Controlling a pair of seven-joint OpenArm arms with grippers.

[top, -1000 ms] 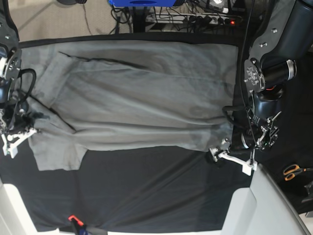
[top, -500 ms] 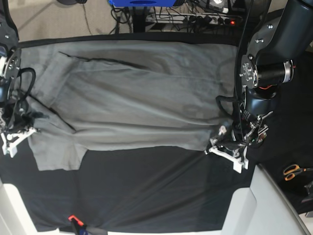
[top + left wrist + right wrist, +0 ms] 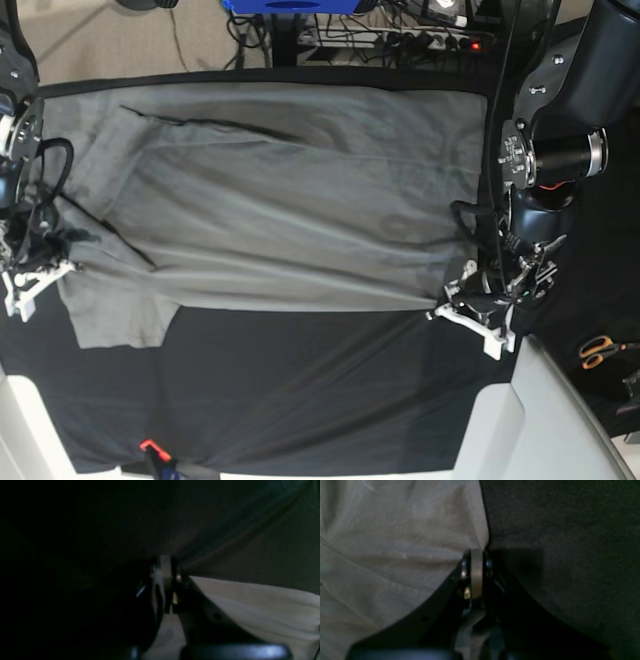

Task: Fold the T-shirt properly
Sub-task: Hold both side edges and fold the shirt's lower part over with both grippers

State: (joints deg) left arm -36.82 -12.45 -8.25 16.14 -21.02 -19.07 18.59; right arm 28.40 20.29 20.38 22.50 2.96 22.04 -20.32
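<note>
Spread across the black table cloth (image 3: 300, 390), the T-shirt (image 3: 280, 200) is pinched by the left gripper (image 3: 462, 300) at four o'clock and the right gripper (image 3: 42, 268) at nine; shallow bites risk slipping on lifting.

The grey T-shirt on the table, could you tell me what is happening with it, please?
A two-armed robot is folding the plain grey cotton T-shirt, spread flat on the black table cloth. The left claw is shut on its near corner at one end; the right claw is shut on its edge at the other end. No fold is made yet.
</note>
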